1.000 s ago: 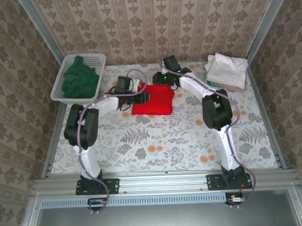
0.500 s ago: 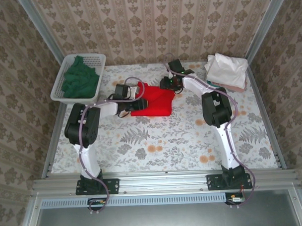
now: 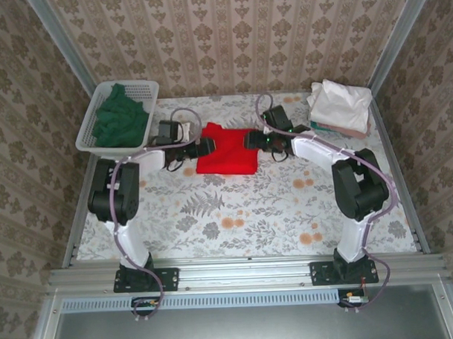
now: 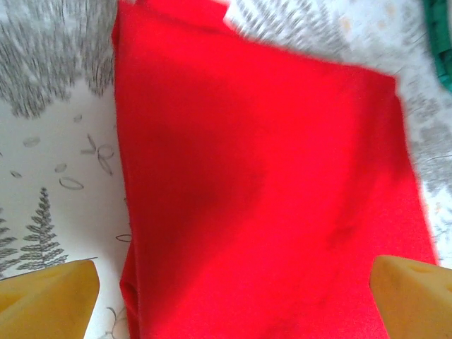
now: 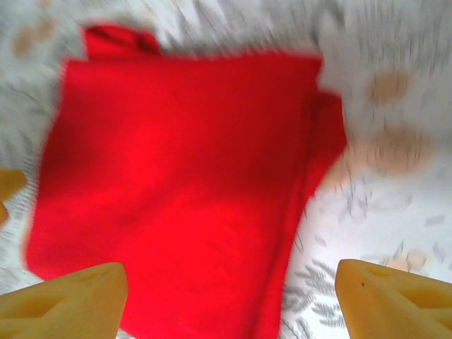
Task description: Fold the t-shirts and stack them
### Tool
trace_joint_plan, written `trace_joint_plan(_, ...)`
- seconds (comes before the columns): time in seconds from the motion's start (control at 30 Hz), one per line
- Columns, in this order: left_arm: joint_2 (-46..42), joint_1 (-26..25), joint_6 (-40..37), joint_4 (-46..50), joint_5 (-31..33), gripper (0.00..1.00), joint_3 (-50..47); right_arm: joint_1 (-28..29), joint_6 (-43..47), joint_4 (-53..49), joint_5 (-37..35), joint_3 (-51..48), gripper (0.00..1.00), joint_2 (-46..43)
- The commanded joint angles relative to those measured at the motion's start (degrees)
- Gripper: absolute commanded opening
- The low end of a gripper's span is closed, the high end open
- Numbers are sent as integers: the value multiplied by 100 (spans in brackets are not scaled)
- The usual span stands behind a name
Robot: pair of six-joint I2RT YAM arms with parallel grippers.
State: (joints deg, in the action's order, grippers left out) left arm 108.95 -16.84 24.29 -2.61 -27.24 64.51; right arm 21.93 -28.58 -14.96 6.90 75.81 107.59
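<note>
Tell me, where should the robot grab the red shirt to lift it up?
Probably by its two side edges, one pincer from each side. The red shirt lies flat as a folded rectangle, so only the layered edges give something to pinch; the left pincer and right pincer sit open beside them.

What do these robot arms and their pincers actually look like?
Both the left arm and right arm have white tube-like links, chunky black joints and black bases. A greyish-purple cable loops along each. The left gripper and right gripper have black bodies; up close their fingers are blunt, mustard-yellow wedges.
</note>
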Motion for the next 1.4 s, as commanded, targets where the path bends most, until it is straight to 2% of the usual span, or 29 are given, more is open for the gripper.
trace_joint_plan(0.0, 241, -56, 151, 120, -241, 98, 291, -14, -465, 444, 202, -209, 79, 295)
trace_joint_plan(0.1, 367, -114, 217, 112, -367, 92, 354, -3, -650, 546, 273, -202, 76, 449)
trace_joint_plan(0.23, 484, -187, 251, 122, -440, 74, 369, 4, -793, 580, 357, -22, 73, 793)
trace_joint_plan(0.3, 557, -214, 278, 151, -507, 69, 422, 20, -832, 471, 423, 161, 71, 1008)
trace_joint_plan(0.47, 669, -292, 287, 270, -575, 64, 551, 39, -947, 510, 546, 408, 70, 1361)
trace_joint_plan(0.7, 737, -441, 260, 469, -588, 63, 727, 129, -1244, 908, 1069, 486, 65, 1473)
trace_joint_plan(0.77, 763, -467, 277, 459, -596, 63, 747, 163, -1221, 821, 918, 565, 64, 1482)
trace_joint_plan(0.87, 803, -489, 305, 464, -618, 62, 765, 145, -1235, 814, 873, 620, 58, 1544)
trace_joint_plan(1.07, 745, -496, 344, 457, -605, 62, 694, 158, -1236, 841, 849, 639, 37, 1393)
trace_joint_plan(1.13, 708, -499, 335, 486, -613, 62, 688, 147, -1103, 658, 705, 679, 31, 1277)
trace_joint_plan(1.23, 628, -478, 302, 533, -598, 63, 653, 123, -857, 370, 354, 704, 11, 1061)
trace_joint_plan(1.37, 470, -391, 273, 591, -594, 67, 586, 71, -316, -207, -141, 891, 2, 827)
